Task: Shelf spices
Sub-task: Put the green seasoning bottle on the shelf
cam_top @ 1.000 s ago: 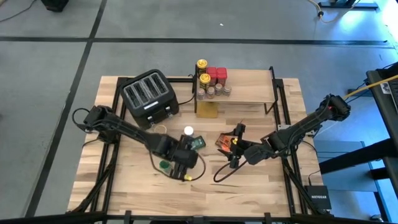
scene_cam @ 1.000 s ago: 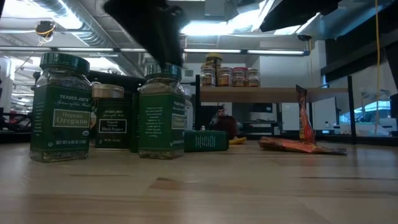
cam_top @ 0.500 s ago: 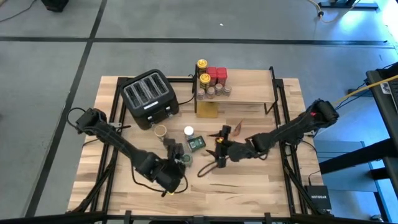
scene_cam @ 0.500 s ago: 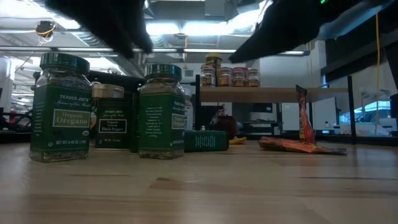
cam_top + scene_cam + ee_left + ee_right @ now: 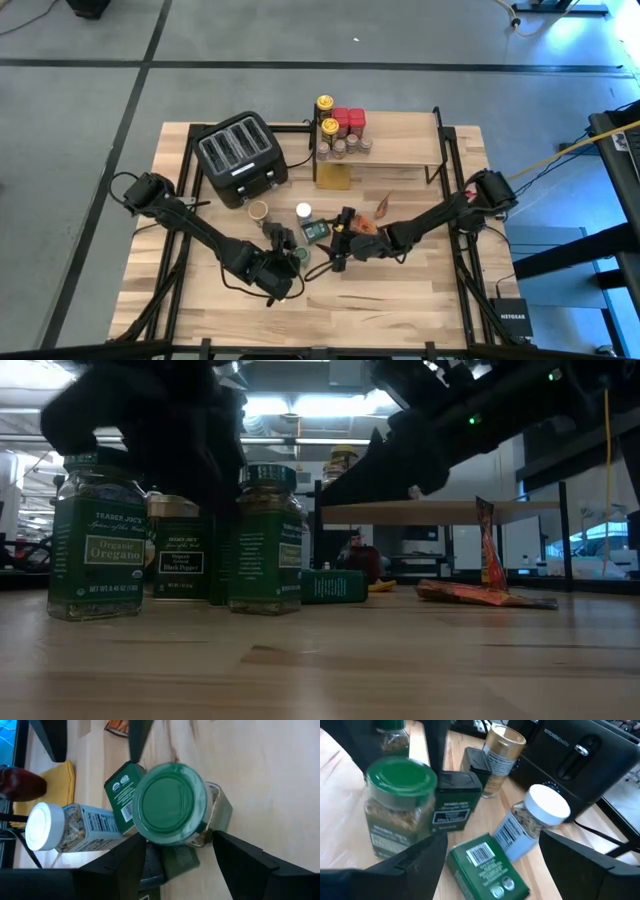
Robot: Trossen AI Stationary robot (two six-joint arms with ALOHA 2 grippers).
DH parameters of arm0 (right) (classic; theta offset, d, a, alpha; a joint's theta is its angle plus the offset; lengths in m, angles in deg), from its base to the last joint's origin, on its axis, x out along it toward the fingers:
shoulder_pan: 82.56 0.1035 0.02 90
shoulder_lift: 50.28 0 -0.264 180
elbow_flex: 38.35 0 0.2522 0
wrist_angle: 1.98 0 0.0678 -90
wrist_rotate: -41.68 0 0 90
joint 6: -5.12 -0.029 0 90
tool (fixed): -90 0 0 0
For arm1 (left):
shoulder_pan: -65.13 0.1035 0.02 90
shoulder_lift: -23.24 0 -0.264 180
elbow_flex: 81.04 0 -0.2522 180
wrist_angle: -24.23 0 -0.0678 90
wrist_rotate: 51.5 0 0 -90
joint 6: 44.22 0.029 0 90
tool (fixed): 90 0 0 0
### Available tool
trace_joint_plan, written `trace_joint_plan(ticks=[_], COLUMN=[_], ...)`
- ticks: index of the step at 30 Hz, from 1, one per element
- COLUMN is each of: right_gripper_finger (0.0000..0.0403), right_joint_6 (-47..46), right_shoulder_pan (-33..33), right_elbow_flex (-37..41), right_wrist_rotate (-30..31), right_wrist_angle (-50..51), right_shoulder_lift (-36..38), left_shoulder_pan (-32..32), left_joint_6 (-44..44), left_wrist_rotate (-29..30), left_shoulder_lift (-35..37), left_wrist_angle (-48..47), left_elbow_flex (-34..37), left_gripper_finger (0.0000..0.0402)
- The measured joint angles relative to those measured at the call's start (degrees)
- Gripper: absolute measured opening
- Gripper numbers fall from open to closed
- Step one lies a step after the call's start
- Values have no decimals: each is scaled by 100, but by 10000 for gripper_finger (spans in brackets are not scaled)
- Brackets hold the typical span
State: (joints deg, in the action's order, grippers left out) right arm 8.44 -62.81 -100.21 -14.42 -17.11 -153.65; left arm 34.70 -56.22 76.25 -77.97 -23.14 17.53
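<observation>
Several spice jars (image 5: 340,132) stand at the left end of the shelf (image 5: 400,150). On the table, a cluster: a green-lidded jar (image 5: 172,802), an oregano jar (image 5: 95,530), a tan-lidded jar (image 5: 502,750), a white-lidded jar (image 5: 537,817), dark tins (image 5: 455,800) and a green tin (image 5: 487,865) lying flat. Foil packets (image 5: 372,218) lie to the right. My left gripper (image 5: 175,855) is open above the green-lidded jar, one finger on each side. My right gripper (image 5: 505,865) is open, hovering over the green tin and the white-lidded jar. My left gripper comes at the green-lidded jar from above, pointing down, with its fingers (image 5: 235,860) on either side of the jar's body (image 5: 220,817). The jar stands upright on the table. Whether a finger touches it I cannot tell.
A black four-slot toaster (image 5: 240,155) stands at the table's far left, just behind the cluster. The two grippers are close together over the jars (image 5: 310,250). Bare tabletop (image 5: 400,290) lies toward the near right edge.
My left gripper drew back toward the table's near left, then returned and came down around the green-lidded jar. My right gripper moved toward the table's left, from over the foil packets to the jar cluster. In the low view the green-lidded jar has shifted slightly.
</observation>
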Motion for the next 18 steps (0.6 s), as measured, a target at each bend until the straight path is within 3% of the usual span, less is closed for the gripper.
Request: trace_joint_plan(ticks=[6,18], right_gripper_finger=[319,319], right_joint_6=[20,180], right_shoulder_pan=[-2,-2], right_elbow_flex=[0,-184], right_wrist_rotate=[-72,-305], right_wrist_angle=[-452,-383], right_shoulder_lift=[-270,-488], left_shoulder_pan=[161,280], left_joint_6=[-35,169], left_wrist_rotate=[-1,-56], left_shoulder_lift=[-2,-4], left_wrist_angle=[62,275], left_elbow_flex=[64,64], left_gripper_finger=[224,224])
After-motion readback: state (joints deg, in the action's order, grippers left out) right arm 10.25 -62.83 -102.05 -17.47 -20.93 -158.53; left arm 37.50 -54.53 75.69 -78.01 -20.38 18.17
